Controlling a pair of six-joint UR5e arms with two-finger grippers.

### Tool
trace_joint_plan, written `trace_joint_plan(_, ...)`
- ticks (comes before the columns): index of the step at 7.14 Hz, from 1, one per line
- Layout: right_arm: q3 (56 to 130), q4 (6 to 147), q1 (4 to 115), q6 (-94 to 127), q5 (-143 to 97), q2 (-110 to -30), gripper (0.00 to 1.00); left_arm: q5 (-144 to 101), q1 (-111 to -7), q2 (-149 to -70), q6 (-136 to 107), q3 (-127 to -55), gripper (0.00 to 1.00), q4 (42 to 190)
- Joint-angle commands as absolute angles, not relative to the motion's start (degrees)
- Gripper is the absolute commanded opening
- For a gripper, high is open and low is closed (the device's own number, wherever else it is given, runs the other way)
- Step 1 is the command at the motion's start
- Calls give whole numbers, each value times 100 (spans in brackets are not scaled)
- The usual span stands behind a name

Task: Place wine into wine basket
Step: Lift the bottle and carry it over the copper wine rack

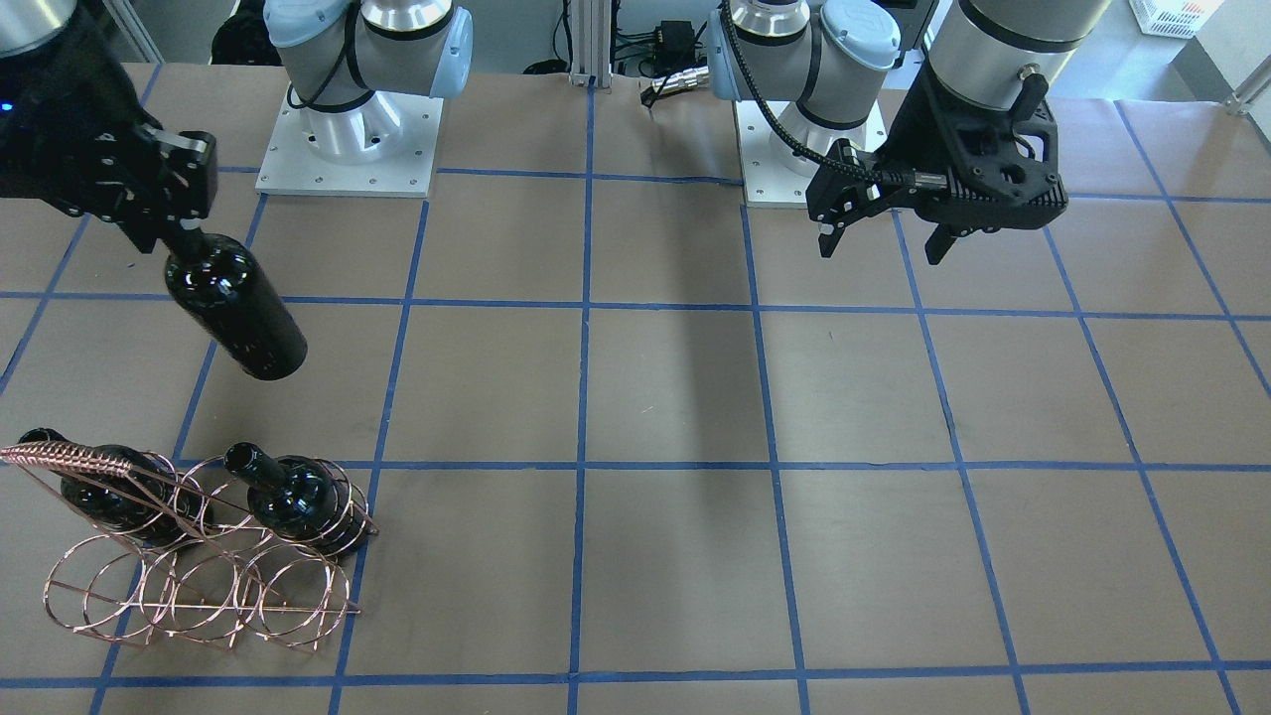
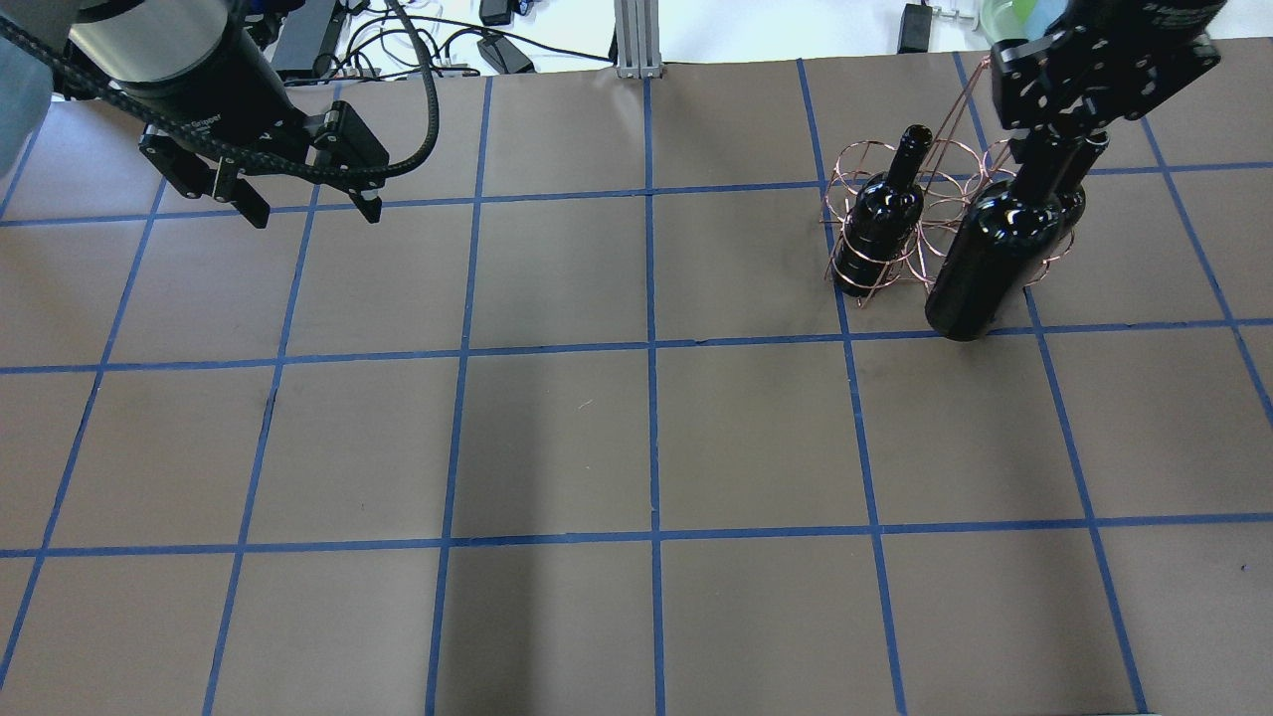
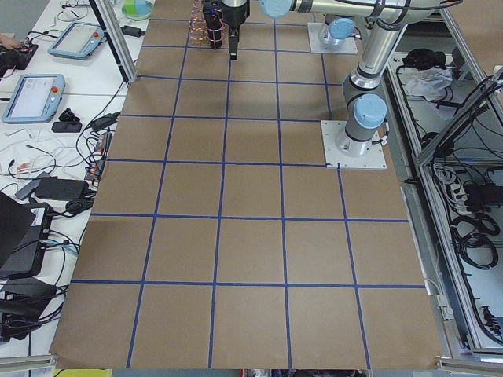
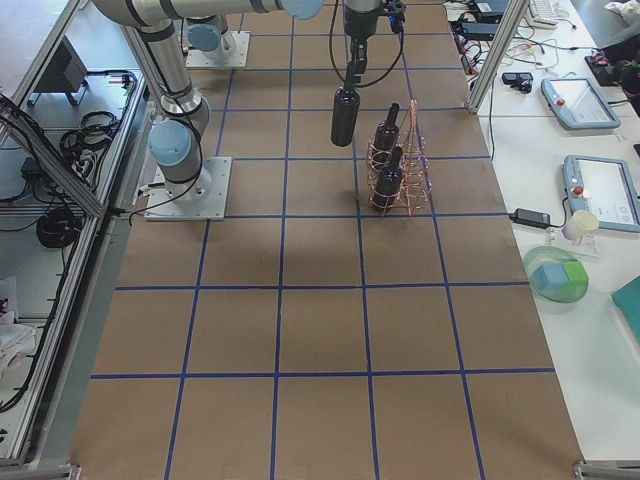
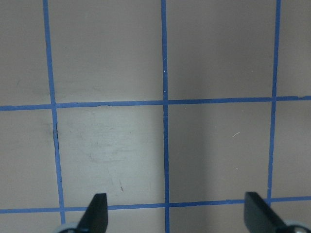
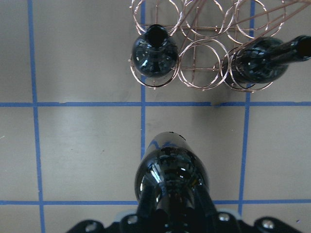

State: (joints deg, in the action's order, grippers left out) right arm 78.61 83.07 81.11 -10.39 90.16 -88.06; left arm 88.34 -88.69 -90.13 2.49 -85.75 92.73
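Note:
My right gripper [image 1: 184,236] is shut on the neck of a glossy black wine bottle [image 1: 236,310] and holds it hanging, slightly tilted, above the table. The bottle [image 2: 990,264] hangs just on the robot's side of the copper wire basket [image 2: 945,214]. In the right wrist view the held bottle [image 6: 170,177] is below the basket [image 6: 200,86]. Two more bottles [image 6: 154,53] [image 6: 262,63] stand in the end rings of the near row, with an empty ring between them. My left gripper [image 2: 313,211] is open and empty, far off.
The basket [image 1: 204,586] stands near the table's far right corner, its twisted handle [image 1: 70,455] over the middle. The brown table [image 1: 675,397] carries a blue tape grid. The left wrist view shows both left fingertips [image 5: 97,213] over bare table.

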Motion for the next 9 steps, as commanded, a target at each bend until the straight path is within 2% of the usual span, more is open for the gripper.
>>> trace_joint_plan(1,7254,8349,7945,-1274,9000,-8353,14,8842,-8886,-9009,246,-8578,100,9273)
trace_joint_plan(5,7110,9341,7963,-1257,8861,-7639,13,8842,-8886,-9053,237,-8622,100,9272)
trace_joint_plan(9,7154,9457,7972,-1283,8806,-7497,13,8851,-8886,-8991,246,-8789,100,9229)
